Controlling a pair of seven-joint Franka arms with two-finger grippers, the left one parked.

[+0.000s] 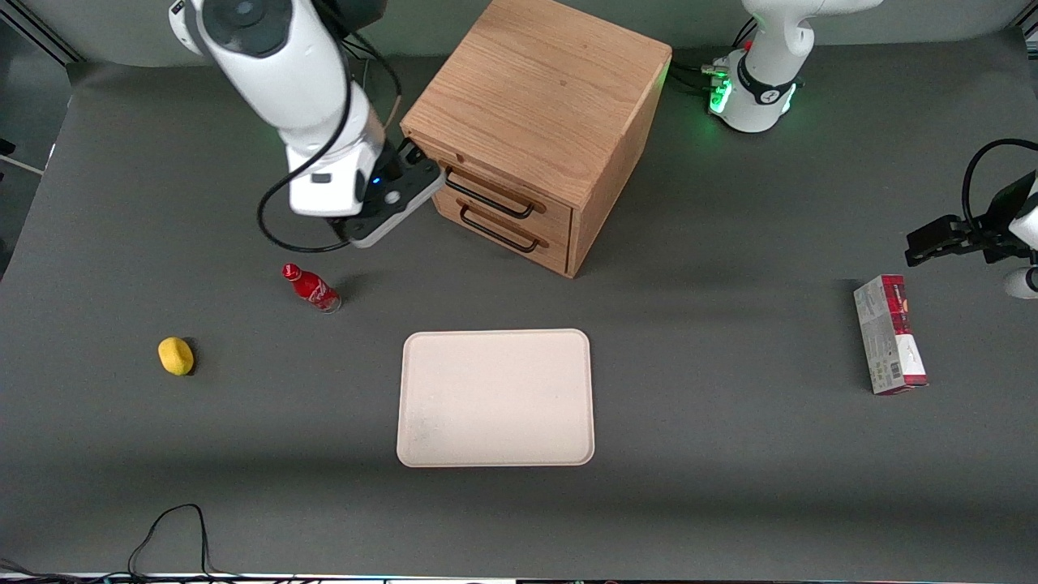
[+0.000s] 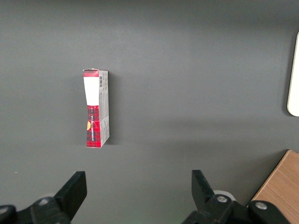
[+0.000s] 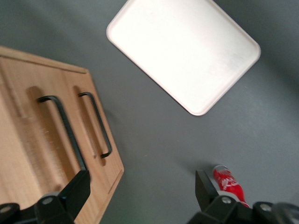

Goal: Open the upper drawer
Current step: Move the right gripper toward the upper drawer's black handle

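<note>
Your gripper (image 1: 415, 161) hung in front of the cabinet (image 1: 539, 105), its fingers (image 3: 77, 189) spread wide apart and holding nothing. Whether either finger actually touched the black bar handle (image 3: 65, 128) of the upper drawer (image 1: 495, 195) was hard to judge from either view. There was nothing between the pair.

The upper drawer was shut, its oak front flush with the cabinet face, and the lower drawer (image 1: 503, 234) beneath it was likewise closed, its own handle (image 3: 96, 123) running parallel to the upper one.

Nearer the front camera than your gripper, a small red bottle (image 1: 311, 288) stood upright on the grey table (image 1: 730, 454). A yellow lemon (image 1: 176, 356) sat nearer the camera still, toward the working arm's end. A pale empty tray (image 1: 495, 398) lay flat in front of the cabinet, well apart from it. A red and grey carton (image 1: 889, 334) rested toward the parked arm's end of the table.
</note>
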